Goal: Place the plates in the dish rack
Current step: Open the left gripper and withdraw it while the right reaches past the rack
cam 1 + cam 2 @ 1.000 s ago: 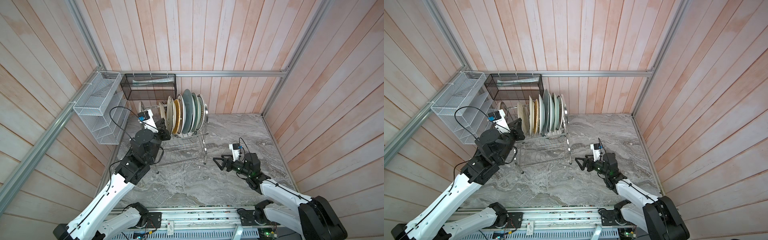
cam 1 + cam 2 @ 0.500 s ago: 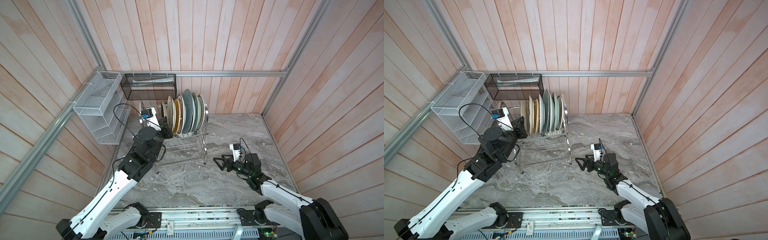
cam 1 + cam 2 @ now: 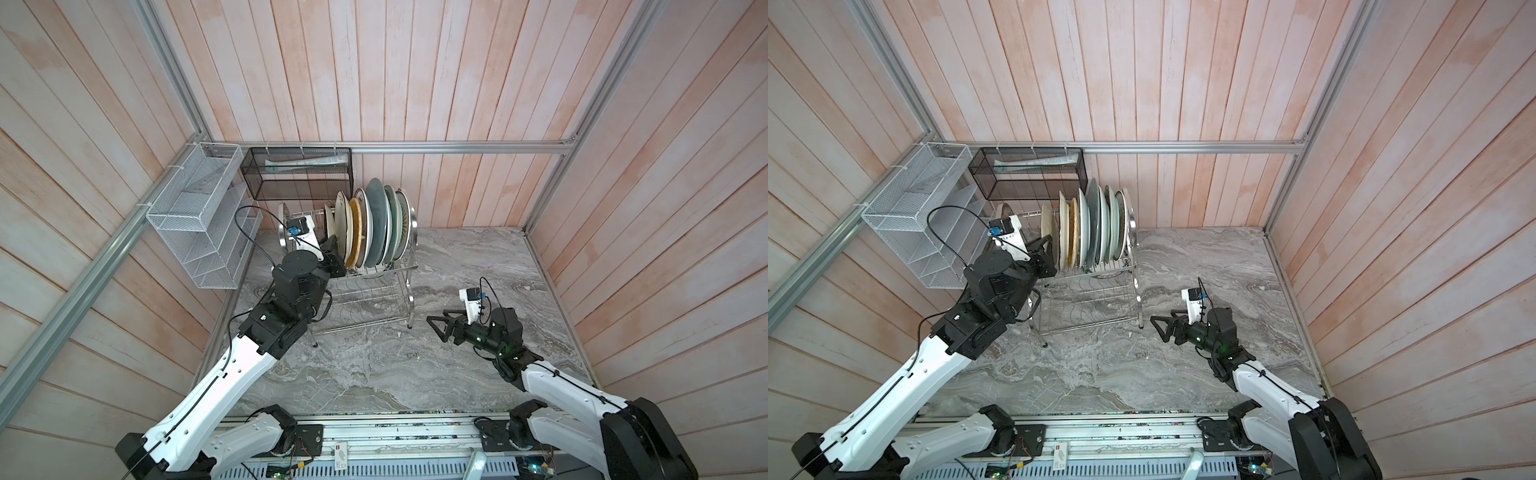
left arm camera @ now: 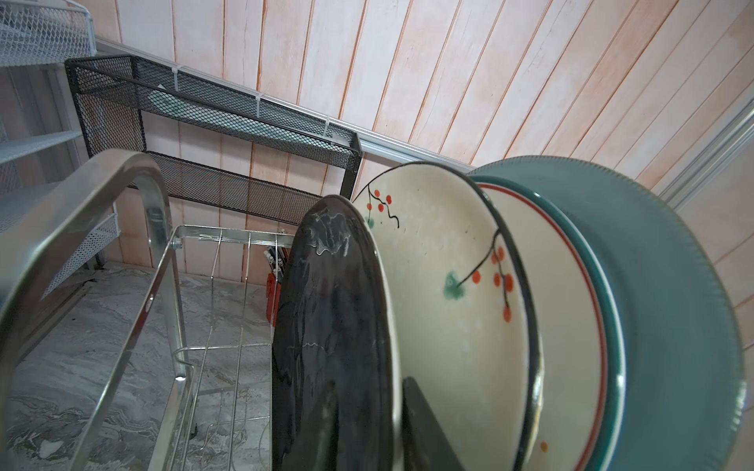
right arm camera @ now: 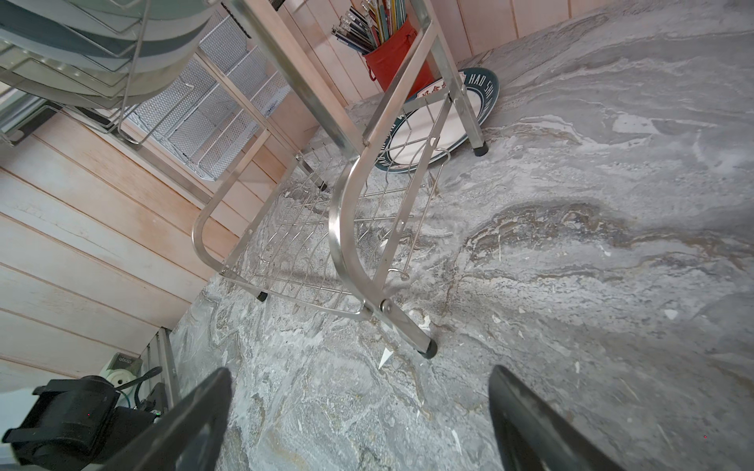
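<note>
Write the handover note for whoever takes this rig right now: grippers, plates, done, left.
Left gripper: at the dish rack upper tier, a finger between the black plate and the cream floral plate; gripping or released cannot be told.
Right gripper: open, empty, above the table beside the rack.
Done: a row of plates stands on edge in the upper tier.
Left: one dark-rimmed white plate lies flat on the table by a rack foot; load it.
</note>
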### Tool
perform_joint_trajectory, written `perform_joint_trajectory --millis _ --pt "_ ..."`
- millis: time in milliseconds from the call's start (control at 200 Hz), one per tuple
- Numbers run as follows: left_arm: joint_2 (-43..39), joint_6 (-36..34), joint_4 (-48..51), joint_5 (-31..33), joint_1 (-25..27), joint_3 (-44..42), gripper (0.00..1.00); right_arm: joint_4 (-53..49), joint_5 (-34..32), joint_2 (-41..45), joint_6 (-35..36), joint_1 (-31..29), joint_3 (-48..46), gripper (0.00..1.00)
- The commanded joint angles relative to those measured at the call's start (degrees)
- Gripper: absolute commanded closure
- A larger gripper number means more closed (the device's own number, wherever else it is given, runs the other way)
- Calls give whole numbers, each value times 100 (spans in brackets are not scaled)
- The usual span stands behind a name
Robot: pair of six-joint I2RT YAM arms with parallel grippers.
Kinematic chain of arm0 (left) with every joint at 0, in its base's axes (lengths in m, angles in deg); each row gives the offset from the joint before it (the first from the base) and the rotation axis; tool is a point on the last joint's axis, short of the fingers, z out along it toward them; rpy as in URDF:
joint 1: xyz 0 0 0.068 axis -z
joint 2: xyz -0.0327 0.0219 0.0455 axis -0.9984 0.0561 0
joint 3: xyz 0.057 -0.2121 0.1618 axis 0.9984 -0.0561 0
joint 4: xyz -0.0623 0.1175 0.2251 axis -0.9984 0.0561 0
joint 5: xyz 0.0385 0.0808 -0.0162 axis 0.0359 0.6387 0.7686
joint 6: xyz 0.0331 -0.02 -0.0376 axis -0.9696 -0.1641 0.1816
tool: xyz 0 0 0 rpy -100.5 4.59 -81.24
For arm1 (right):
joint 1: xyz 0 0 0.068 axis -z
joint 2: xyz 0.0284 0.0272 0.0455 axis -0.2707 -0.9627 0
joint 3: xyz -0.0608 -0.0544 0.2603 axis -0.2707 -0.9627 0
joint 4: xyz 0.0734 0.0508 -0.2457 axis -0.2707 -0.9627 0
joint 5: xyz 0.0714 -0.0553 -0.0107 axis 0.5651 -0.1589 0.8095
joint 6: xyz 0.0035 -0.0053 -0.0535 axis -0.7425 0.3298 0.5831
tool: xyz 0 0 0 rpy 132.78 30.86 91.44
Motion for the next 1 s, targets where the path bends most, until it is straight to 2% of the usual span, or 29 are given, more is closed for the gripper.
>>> perform_joint_trajectory --millis 0,350,590,670,755,910,995 --pt "18 -73 106 31 -35 294 67 32 10 65 47 -23 -43 2" --pt "-19 -166 220 -123 -36 758 60 -3 -43 110 68 -23 -52 2" --pt "-488 -356 487 -201 -38 945 53 -54 -172 169 -2 -23 -16 2" --pt "-714 -475 735 -217 -33 953 46 -295 -402 163 -51 -21 124 2" --pt "-1010 -639 995 -233 -36 884 35 -473 -540 156 -167 29 295 2" --pt "-1710 -857 1438 -445 -34 438 1 -948 -996 -98 -473 228 823 2" --pt "-2128 -806 1741 -652 -34 44 0 -889 -963 -454 -751 489 1068 2"
